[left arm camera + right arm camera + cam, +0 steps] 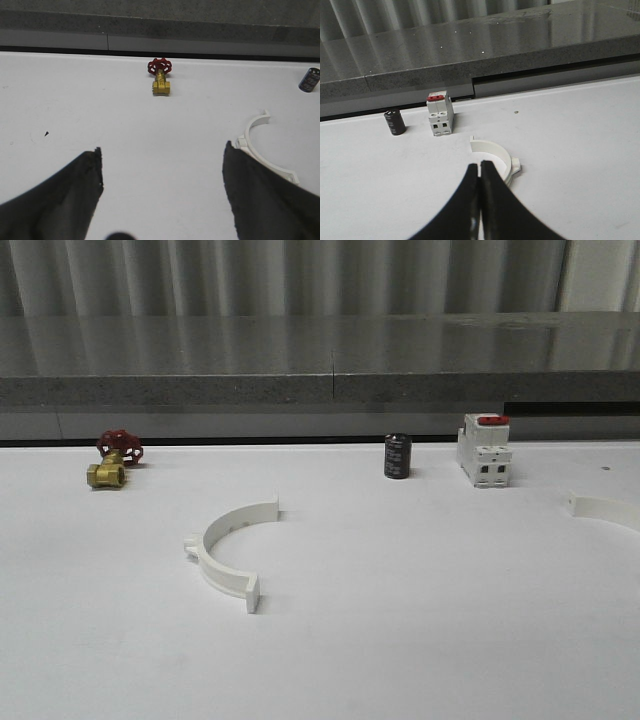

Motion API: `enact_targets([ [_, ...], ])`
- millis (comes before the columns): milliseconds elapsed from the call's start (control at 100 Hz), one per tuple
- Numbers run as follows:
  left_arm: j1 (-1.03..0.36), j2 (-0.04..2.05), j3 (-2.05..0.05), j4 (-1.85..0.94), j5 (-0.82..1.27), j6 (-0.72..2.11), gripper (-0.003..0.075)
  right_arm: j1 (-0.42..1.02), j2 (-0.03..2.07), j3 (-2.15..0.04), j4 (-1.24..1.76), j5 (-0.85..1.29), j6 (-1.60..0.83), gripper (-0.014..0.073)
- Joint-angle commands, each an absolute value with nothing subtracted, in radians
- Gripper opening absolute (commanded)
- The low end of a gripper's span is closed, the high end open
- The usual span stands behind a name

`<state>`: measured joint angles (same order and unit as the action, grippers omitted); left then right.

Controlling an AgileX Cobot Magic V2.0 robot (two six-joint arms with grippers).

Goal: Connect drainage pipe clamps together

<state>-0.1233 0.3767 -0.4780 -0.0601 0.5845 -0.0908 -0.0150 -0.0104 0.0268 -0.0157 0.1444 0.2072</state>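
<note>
Nearest to me, my left pincer (162, 192) hangs with its fingers spread wide over bare bench (400, 640), nothing between them; my right pincer (480, 200) is pressed together, empty. Neither touches a clamp yet, so I judge both grasps are to come. One clamp half (228, 548), a white arc with flat end flanges and a side tab, lies well left of the switch block (484, 450). The other half (605, 510) lies right of it, nearer me.
</note>
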Motion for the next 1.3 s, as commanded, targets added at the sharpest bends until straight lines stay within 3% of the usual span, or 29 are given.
enact_targets([
  [0, -0.121, 0.341, -0.494, -0.063, 0.535, -0.089, 0.0411, -0.021, -0.031, 0.012, -0.023, 0.062, 0.202, -0.0069],
  [350, -0.121, 0.316, -0.490, -0.060, 0.544, -0.089, -0.0020, -0.021, -0.031, 0.012, -0.023, 0.049, 0.202, -0.0069],
  [830, -0.121, 0.316, -0.490, -0.052, 0.544, -0.089, -0.0020, -0.021, 0.013, -0.132, -0.023, 0.103, 0.202, -0.0069],
  [1290, -0.121, 0.316, -0.490, -0.052, 0.544, -0.089, -0.0020, -0.021, 0.555, -0.526, -0.018, 0.414, 0.202, -0.0069],
])
